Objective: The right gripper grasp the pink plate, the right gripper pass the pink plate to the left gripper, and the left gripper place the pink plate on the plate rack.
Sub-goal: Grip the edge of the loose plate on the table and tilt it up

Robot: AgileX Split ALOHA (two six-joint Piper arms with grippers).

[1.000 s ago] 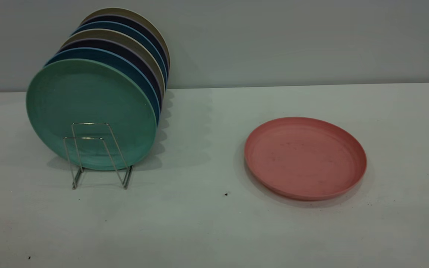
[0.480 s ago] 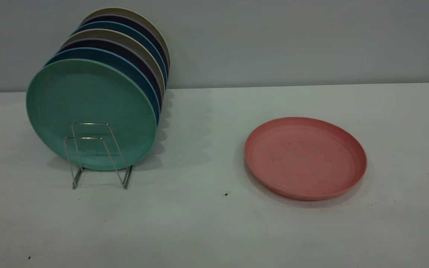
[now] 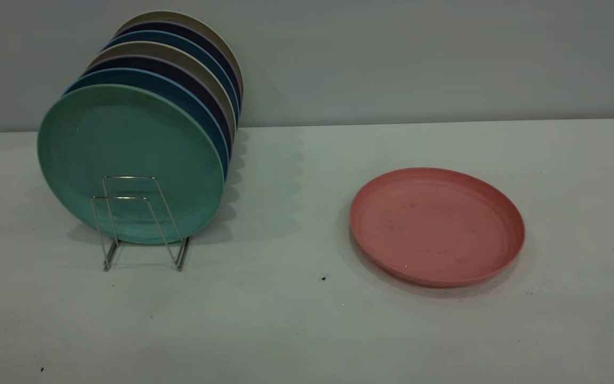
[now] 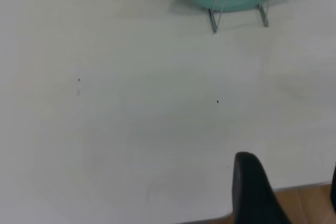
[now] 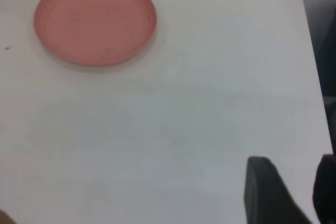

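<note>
Pink plate lies flat on the white table, right of centre, well apart from the rack; round, matte salmon plastic, low raised rim, faint dark speckles. Nothing touches it. Plate rack at left: thin silver wire, upright trapezoid loops, the two nearest loops empty. Behind them a teal-green plate stands on edge, then a row of dark blue, purple and beige plates going far, all the same round shape. Table top matte, a few tiny dark specks. No labels or writing seen. Left gripper hangs over the near table edge, smooth black fingers apart, holding nothing. Right gripper also at the near edge, far from the pink plate, fingers spread, empty.
</note>
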